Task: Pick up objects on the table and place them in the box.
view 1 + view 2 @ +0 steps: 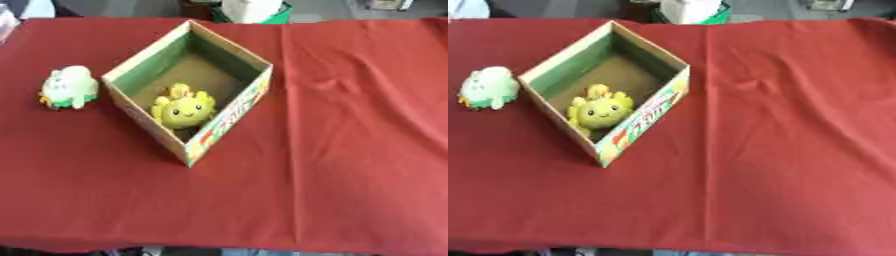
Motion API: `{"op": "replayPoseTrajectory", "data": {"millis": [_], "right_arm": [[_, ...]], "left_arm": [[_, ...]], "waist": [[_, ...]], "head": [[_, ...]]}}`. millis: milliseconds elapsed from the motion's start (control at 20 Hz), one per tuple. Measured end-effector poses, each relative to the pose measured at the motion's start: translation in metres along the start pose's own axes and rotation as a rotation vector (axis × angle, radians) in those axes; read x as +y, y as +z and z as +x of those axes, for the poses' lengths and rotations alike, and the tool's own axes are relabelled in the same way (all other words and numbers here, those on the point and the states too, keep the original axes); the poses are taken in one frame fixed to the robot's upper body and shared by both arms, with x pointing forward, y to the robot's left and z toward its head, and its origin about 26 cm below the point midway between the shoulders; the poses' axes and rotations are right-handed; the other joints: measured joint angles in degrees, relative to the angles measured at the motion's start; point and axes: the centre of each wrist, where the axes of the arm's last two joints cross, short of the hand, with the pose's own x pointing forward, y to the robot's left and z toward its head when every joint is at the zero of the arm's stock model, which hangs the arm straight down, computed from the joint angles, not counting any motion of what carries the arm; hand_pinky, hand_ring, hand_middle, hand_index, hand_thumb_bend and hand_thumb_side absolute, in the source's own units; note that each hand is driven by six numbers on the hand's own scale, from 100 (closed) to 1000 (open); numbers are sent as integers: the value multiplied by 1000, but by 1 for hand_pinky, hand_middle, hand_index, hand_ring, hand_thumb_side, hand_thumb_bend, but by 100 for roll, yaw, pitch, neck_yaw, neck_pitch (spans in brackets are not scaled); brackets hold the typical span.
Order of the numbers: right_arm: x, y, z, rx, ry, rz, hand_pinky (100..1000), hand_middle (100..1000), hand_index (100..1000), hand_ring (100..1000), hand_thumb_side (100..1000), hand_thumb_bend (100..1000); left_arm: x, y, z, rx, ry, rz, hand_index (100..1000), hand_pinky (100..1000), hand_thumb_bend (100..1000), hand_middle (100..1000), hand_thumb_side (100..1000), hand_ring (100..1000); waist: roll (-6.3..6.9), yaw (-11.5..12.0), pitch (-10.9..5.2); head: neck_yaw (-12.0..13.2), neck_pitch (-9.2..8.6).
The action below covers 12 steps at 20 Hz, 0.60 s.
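Red tablecloth [350, 150]: covers the table, slightly creased at right.
Cardboard box [229, 50]: open-topped, turned corner-on, left of centre.
Yellow smiling plush toy [184, 111]: inside the box, at its near corner.
Pale green plush toy [68, 87]: on the cloth, just left of the box, apart from it.
Robot hands: neither in view; finger state cannot be told.

A red cloth [350, 150] covers the table — lightly creased; beyond its far edge, a white-and-green object [254, 11].
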Motion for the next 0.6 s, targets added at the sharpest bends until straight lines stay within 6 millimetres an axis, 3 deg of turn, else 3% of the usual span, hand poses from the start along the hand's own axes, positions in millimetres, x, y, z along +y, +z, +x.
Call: {"op": "replayPoseTrajectory", "data": {"millis": [350, 600], "right_arm": [[1, 1, -1, 5, -3, -1, 861, 769, 900, 786, 905, 100], [1, 1, -1, 8, -3, 1, 862, 768, 895, 784, 901, 100]], "left_arm": [[-6, -23, -2, -29, -91, -183, 970, 764, 738, 841, 1000, 784], [-13, -35, 0, -59, -139, -285, 981, 790, 772, 857, 1000, 811]], "waist": [[2, -20, 2], [3, -45, 65]], "head": [[79, -11], [104, -89]]}}
